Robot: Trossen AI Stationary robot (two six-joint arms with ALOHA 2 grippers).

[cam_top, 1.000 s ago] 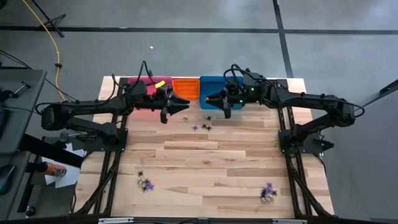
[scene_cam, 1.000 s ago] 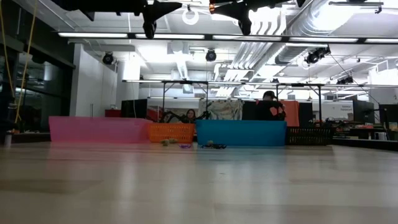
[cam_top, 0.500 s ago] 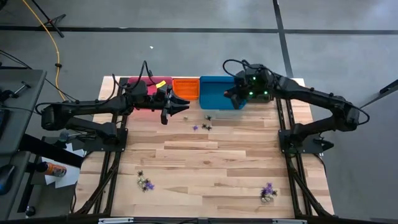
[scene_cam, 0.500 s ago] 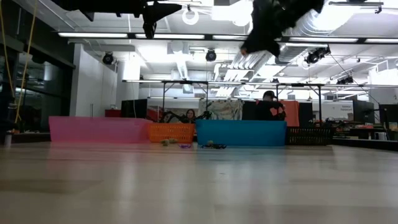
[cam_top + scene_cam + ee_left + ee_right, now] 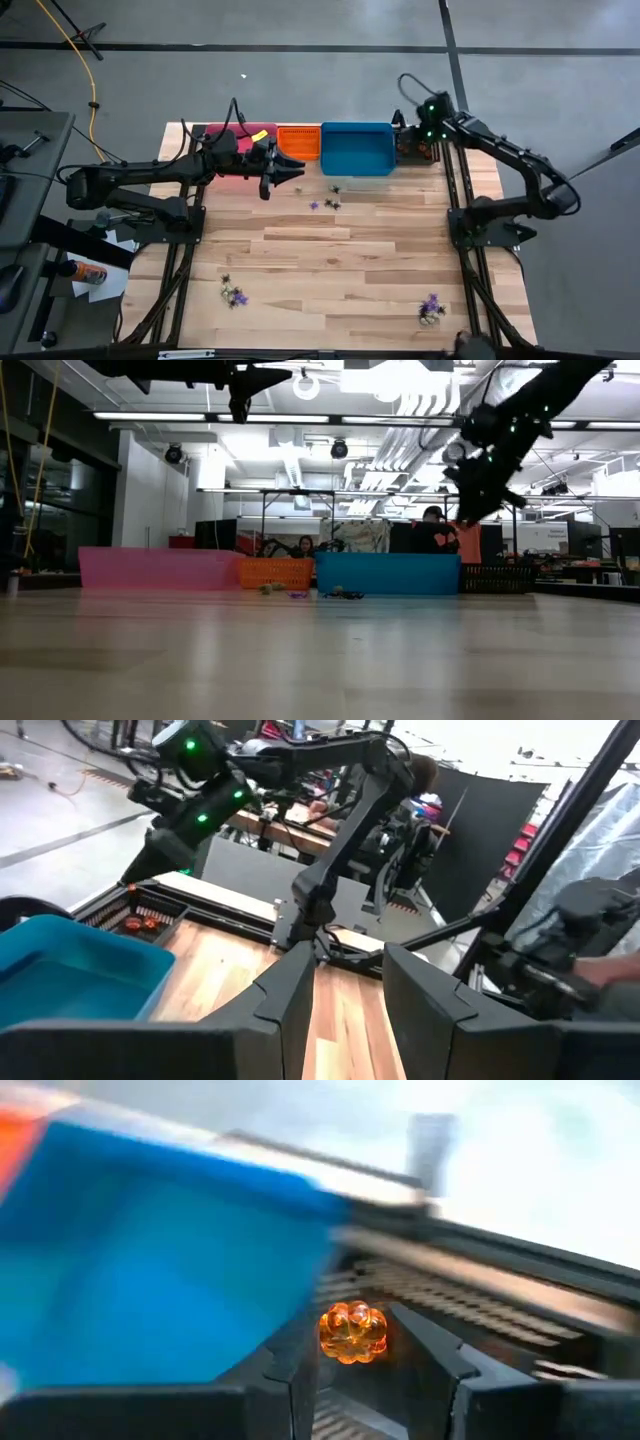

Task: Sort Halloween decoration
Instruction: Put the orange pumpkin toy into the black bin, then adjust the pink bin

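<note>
Table (image 5: 330, 260), wood: four bins along 12 o'clock edge — pink bin (image 5: 232, 150), orange bin (image 5: 298, 141), blue bin (image 5: 357, 148), black bin (image 5: 418, 148).

Left gripper (image 5: 297, 171) hovers near pink/orange bins, fingers parted, nothing between them.

Right gripper (image 5: 352, 1342) above black bin; fingers appear apart, orange trinket (image 5: 352, 1331) seen between them; held or lying in bin, cannot tell.

Progress judged early: trinket clusters unsorted at 12 (image 5: 328, 198), 7 (image 5: 234, 293), 5 o'clock (image 5: 431, 307).
</note>
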